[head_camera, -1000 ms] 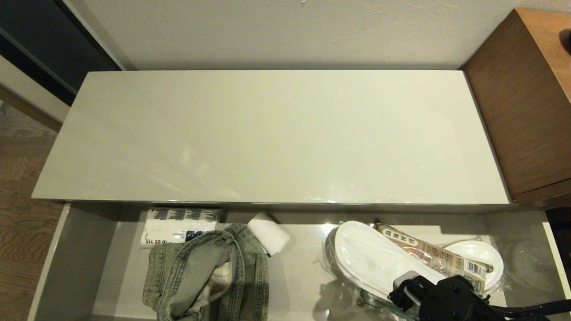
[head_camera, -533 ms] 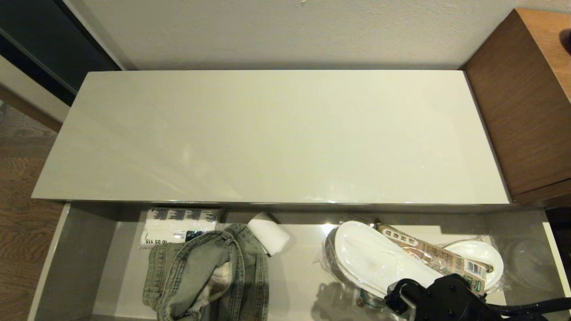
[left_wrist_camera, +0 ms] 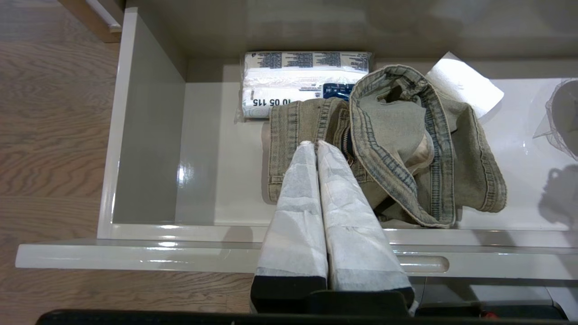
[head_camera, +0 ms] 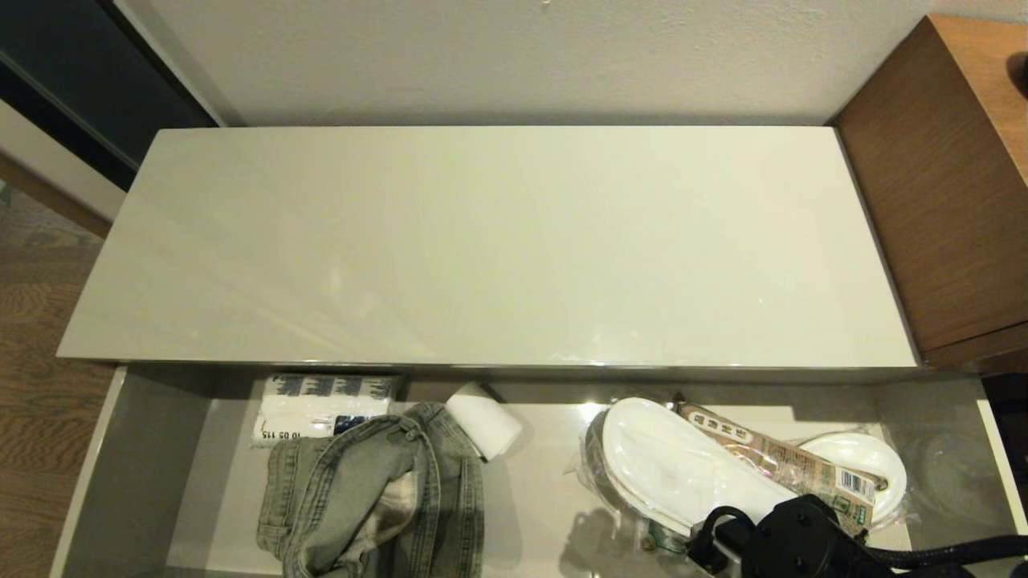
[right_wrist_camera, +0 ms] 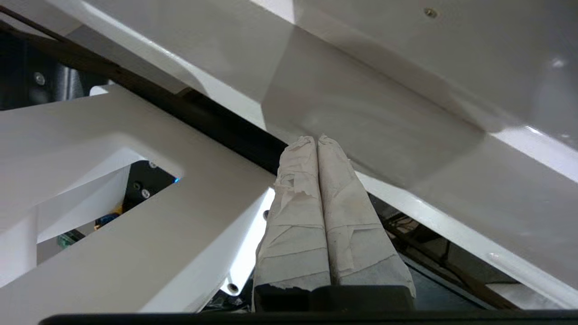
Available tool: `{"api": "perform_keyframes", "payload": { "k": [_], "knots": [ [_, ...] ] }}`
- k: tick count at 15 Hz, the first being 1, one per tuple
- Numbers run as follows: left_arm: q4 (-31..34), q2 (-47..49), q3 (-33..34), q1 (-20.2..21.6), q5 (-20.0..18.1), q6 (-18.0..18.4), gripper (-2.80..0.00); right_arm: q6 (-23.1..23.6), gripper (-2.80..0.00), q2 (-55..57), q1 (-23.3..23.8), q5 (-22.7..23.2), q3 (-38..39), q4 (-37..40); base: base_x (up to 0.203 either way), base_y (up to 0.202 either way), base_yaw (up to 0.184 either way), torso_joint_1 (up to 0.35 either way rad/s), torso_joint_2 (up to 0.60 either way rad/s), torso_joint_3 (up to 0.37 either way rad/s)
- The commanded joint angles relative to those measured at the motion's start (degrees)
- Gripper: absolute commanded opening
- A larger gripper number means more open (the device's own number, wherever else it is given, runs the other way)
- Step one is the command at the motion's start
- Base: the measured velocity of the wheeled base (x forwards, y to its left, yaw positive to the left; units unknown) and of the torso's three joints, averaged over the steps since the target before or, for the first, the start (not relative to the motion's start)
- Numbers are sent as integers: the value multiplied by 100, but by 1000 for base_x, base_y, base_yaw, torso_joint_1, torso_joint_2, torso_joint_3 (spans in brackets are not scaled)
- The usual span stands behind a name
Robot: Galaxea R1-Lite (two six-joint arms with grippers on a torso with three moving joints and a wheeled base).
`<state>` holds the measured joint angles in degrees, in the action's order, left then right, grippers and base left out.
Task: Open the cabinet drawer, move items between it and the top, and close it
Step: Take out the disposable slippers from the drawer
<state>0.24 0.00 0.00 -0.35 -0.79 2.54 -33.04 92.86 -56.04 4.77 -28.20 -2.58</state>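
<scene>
The cabinet drawer [head_camera: 136, 466] stands pulled out below the glossy beige top [head_camera: 482, 241], which is bare. A grey-green denim garment [head_camera: 377, 490] lies crumpled in the drawer's left half. The white slippers [head_camera: 666, 466] in clear wrap lie in the right half. My right arm's black wrist [head_camera: 795, 538] shows at the bottom edge, in front of the slippers. My right gripper [right_wrist_camera: 316, 141] is shut and empty, its tips close to a glossy pale panel [right_wrist_camera: 384, 113]. My left gripper [left_wrist_camera: 314, 145] is shut and empty, hanging over the drawer's front rim [left_wrist_camera: 135, 253] and the denim garment [left_wrist_camera: 406, 135].
A brown printed packet [head_camera: 779, 461] lies across the slippers. A white paper roll [head_camera: 486, 421] and a wrapped tissue pack [head_camera: 321, 405] sit at the drawer's back. A brown wood-grain desk [head_camera: 948, 185] adjoins the top on the right; wood floor [head_camera: 32, 401] lies left.
The right arm's black wrist has turned and sunk slightly toward the bottom edge of the head view. Nothing in the drawer has moved.
</scene>
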Motion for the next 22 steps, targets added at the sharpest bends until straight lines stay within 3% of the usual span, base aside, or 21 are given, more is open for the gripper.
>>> {"api": "perform_keyframes", "payload": {
  "k": [1,16,19,22],
  "knots": [
    [2,9,0,0,0,1,-280,-19,-280,65,5,15,-2,-5,0,0,0,0,0,0],
    [2,9,0,0,0,1,-280,10,-280,142,45,-79,45,-171,0,0,0,0,0,0],
    [2,9,0,0,0,1,-280,119,-280,211,272,-705,4,-246,0,0,0,0,0,0],
    [2,9,0,0,0,1,-280,508,-280,118,673,-899,-124,-243,0,0,0,0,0,0]
  ]
}}
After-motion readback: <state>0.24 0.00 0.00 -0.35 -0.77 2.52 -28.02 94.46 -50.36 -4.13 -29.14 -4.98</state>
